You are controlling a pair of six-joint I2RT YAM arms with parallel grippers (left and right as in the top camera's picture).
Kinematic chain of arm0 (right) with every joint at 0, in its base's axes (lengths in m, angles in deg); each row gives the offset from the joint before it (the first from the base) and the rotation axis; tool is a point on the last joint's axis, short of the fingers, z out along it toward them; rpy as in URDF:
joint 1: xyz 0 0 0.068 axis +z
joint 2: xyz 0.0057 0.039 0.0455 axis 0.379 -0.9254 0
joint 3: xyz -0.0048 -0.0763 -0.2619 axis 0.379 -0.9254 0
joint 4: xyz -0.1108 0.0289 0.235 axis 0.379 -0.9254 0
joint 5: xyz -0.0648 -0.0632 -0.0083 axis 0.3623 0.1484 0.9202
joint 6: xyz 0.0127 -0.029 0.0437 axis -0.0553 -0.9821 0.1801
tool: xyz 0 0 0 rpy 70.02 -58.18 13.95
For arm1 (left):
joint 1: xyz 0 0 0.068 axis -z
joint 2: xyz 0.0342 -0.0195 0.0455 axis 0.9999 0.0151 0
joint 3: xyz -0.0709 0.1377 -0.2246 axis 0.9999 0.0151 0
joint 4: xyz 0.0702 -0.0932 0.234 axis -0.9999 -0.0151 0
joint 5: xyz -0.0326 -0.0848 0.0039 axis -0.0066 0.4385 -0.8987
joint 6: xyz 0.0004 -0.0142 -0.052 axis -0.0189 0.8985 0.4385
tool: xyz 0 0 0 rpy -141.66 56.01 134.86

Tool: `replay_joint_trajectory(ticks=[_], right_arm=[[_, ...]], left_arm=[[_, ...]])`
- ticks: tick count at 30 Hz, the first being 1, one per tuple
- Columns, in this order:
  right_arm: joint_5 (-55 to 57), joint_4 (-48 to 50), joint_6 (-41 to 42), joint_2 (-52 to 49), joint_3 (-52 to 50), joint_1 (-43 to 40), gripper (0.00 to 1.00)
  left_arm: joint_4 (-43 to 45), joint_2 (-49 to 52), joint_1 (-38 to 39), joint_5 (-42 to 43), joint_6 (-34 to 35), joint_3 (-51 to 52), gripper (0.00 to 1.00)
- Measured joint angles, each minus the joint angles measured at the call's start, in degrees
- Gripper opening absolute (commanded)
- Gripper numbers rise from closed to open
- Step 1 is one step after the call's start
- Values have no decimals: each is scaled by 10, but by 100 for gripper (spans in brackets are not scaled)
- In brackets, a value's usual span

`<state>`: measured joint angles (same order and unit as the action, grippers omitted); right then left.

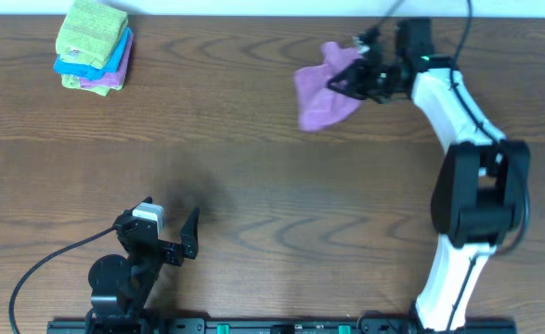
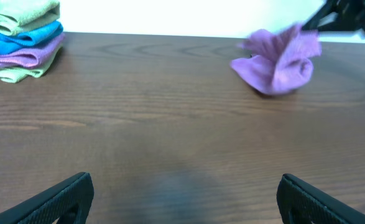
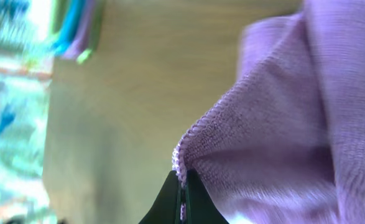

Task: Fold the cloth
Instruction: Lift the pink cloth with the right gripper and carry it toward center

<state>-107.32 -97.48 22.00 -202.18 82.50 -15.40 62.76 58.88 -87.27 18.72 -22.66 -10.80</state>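
While left hand hovers, splayed wide, right hand reaches far forward, clamped on cloth hem

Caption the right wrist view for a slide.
Right end effector pinching the lilac cloth by its edge, wooden table behind.

One loose lilac cloth; one stack of folded cloths, showing four layers: two green, one blue, one purple; two robot arms, the left arm and the right arm; two grippers, the left gripper and the right gripper; one wooden table.
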Motion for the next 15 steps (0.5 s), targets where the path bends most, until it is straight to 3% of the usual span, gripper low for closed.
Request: replay_joint_trajectory(ticks=[9, 15], right_arm=[[201, -151, -46, 246, 0, 203, 1], [236, -149, -47, 303, 0, 333, 1]], left_arm=[[0, 0, 0, 0, 0, 0, 95], [0, 0, 0, 0, 0, 0, 95]])
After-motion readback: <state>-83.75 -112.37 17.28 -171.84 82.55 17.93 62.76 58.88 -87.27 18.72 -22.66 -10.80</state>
